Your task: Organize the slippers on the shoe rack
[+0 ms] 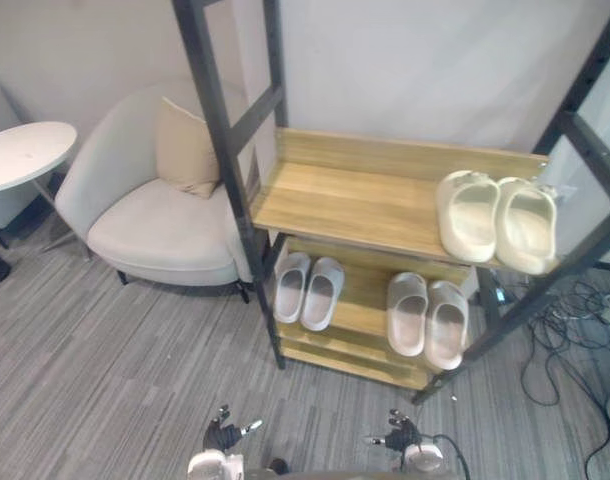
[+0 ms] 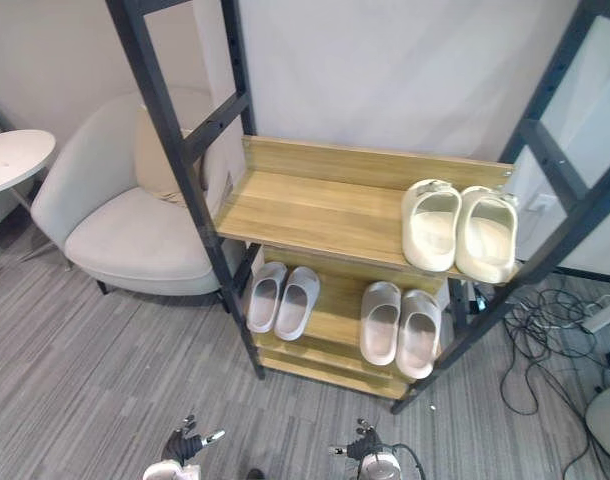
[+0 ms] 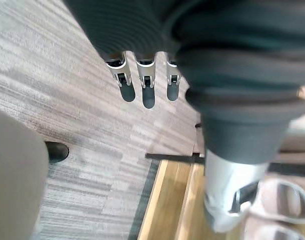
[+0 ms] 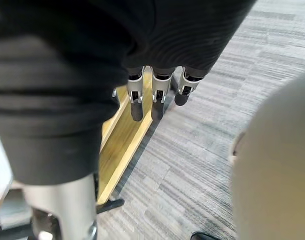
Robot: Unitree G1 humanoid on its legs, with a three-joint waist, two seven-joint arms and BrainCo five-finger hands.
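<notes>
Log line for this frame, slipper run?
left hand: open, empty | right hand: open, empty | upper shelf: cream pair at right | lower shelf: pale pair left, beige pair right

A pale armchair point(image 1: 160, 228) and round white table point(image 1: 23, 152) stand on grey striped carpet point(image 1: 105, 370).

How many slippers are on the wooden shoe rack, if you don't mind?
6: a cream pair at the right of the upper shelf; on the lower shelf, a pale grey pair at left and a beige pair at right. None look hidden.
</notes>
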